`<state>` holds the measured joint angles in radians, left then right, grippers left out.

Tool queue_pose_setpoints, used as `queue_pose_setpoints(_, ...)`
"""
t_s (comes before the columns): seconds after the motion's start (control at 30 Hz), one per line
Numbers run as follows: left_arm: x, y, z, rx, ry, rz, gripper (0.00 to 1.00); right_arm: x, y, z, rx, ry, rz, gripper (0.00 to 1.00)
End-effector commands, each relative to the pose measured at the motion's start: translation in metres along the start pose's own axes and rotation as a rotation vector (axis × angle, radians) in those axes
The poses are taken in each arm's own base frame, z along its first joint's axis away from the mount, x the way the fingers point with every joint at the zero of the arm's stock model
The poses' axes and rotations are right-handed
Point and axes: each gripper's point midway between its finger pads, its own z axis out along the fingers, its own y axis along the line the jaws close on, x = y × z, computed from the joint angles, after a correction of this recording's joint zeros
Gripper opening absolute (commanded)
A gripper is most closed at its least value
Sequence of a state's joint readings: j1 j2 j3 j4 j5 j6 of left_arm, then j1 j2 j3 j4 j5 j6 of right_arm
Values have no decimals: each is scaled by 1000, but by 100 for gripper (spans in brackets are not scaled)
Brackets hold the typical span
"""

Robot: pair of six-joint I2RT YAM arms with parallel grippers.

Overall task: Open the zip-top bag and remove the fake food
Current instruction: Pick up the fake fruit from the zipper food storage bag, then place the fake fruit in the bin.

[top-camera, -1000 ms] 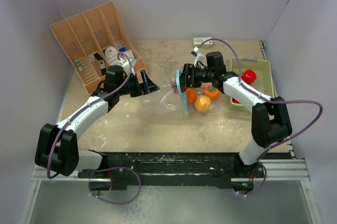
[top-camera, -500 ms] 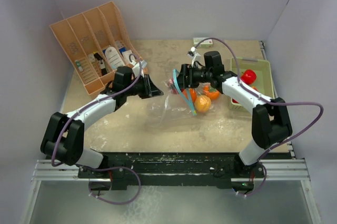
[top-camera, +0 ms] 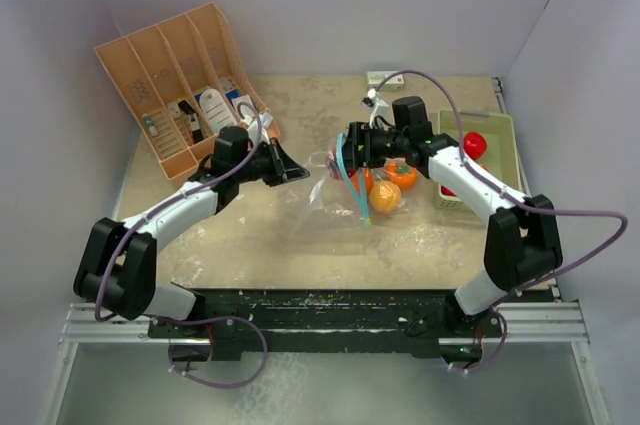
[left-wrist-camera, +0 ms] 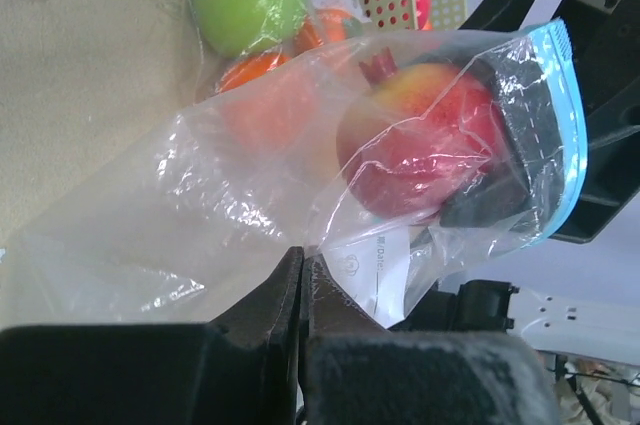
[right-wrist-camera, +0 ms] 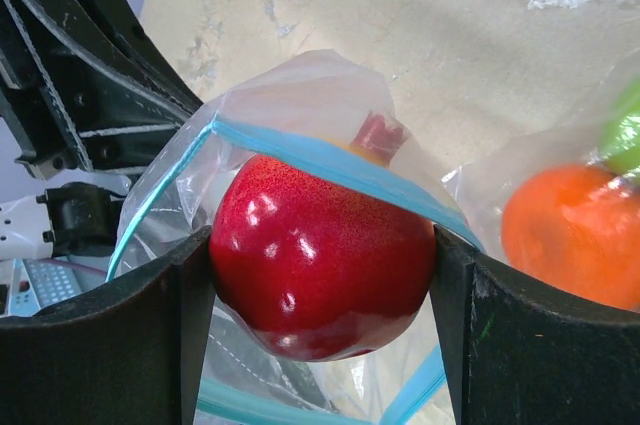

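With the zip-top bag (left-wrist-camera: 200,195) open on the desk (top-camera: 250,235), removal is judged under way: the left gripper (left-wrist-camera: 300,275) is clenched on the bag film, the right gripper (top-camera: 350,148) grasps a red fake fruit (right-wrist-camera: 320,255) in the bag mouth, and orange fruits (top-camera: 385,195) lie just right of it.

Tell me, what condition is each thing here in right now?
left gripper: shut on the zip-top bag, pinching its clear plastic.
right gripper: shut on the red pomegranate.
zip-top bag: mouth open, blue zip parted.
red pomegranate: sitting in the bag's mouth, not out yet.
green tray: holding a red fruit.
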<state>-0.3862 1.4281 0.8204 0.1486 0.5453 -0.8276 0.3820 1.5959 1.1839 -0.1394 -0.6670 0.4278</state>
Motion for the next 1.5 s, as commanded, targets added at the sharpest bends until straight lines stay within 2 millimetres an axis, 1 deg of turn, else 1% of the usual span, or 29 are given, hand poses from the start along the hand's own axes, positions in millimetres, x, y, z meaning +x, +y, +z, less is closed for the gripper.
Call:
queue_pose_setpoints(0.0,-36,18,-21,-97,-164,-60,0,-21,7,-36,37,-88,-70,52)
queue_pose_setpoints(0.13,-47,29,-31,-151,-198,-76,0,-12,10,-44,36,-50,-97,54)
queue_pose_setpoints(0.2,-51,30,-34,-155,-211,-80,0,-11,8,-45,50,-49,-104,54)
queue_pose_setpoints(0.3,-54,27,-36,-152,-216,-72,0,-7,5,-45,60,-34,-99,54)
queue_pose_setpoints(0.37,-54,27,-39,-160,-216,-62,0,-8,5,-45,63,-32,-99,54)
queue_pose_setpoints(0.43,-54,29,-43,-182,-221,-55,0,-15,1,-50,97,-62,-94,54)
queue_pose_setpoints(0.57,-47,40,-54,-215,-226,-75,0,-39,-11,-64,138,-147,-53,53)
queue_pose_setpoints(0.67,-35,49,-56,-221,-215,-103,0,-50,-26,-61,176,-139,-30,55)
queue_pose_setpoints(0.73,-27,53,-56,-223,-200,-122,0,-64,-39,-65,216,-174,5,56)
queue_pose_setpoints(0.83,-22,56,-58,-226,-199,-131,0,-91,-61,-79,260,-271,85,56)
queue_pose_setpoints(0.97,-18,60,-60,-240,-190,-121,0,-119,-118,-108,367,-416,268,56)
queue_pose_setpoints(1.07,-15,62,-59,-242,-173,-124,0,-132,-154,-129,403,-528,379,55)
queue_pose_setpoints(1.2,-12,64,-61,-252,-162,-118,0,-137,-196,-159,509,-614,444,55)
queue_pose_setpoints(1.33,-12,64,-63,-256,-157,-108,0,-140,-229,-195,634,-680,467,56)
queue_pose_setpoints(1.4,-13,64,-64,-252,-152,-105,0,-140,-242,-206,709,-693,461,57)
queue_pose_setpoints(1.47,-15,63,-64,-250,-145,-101,0,-131,-260,-207,785,-664,476,58)
